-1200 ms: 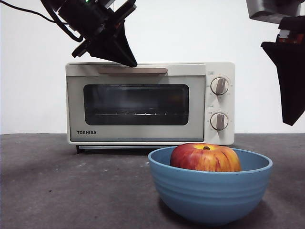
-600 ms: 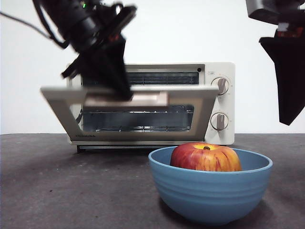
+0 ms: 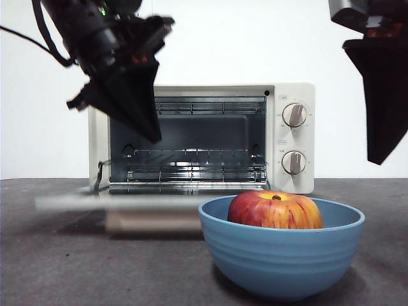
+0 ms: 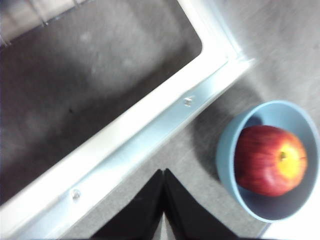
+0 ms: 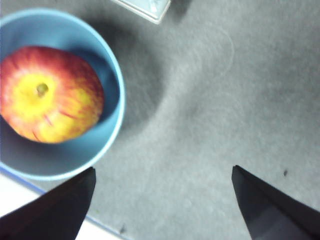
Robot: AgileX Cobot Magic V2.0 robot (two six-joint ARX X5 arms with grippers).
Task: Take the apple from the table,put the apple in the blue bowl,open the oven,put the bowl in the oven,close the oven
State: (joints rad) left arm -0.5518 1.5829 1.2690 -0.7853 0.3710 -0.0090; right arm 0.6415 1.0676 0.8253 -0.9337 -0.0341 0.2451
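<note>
We found the cream-white toaster oven (image 3: 201, 137) with its door (image 3: 127, 203) dropped flat and the wire rack (image 3: 191, 172) exposed, so we judged the opening step complete or all but complete. The left gripper (image 4: 163, 200), its black jaws pressed together on nothing, hung above the outer edge of the lowered door (image 4: 130, 135); in the front view it (image 3: 143, 121) stood over the door's left half.

The round red-and-yellow apple (image 3: 275, 210) lay inside the wide matte blue bowl (image 3: 280, 255), which rested on the dark grey mottled table (image 3: 64, 255). From the left gripper the bowl (image 4: 267, 160) sat off to one side, just beyond the door's corner. The right gripper (image 5: 162, 200) hovered high with jaws spread wide and empty, the bowl (image 5: 60, 95) below it and to one side.

In our judgement the step now due was loading the bowl. That would call for the right gripper to descend, take the bowl's rim, and carry it level over the door onto the rack, with the left gripper cleared from the opening.
</note>
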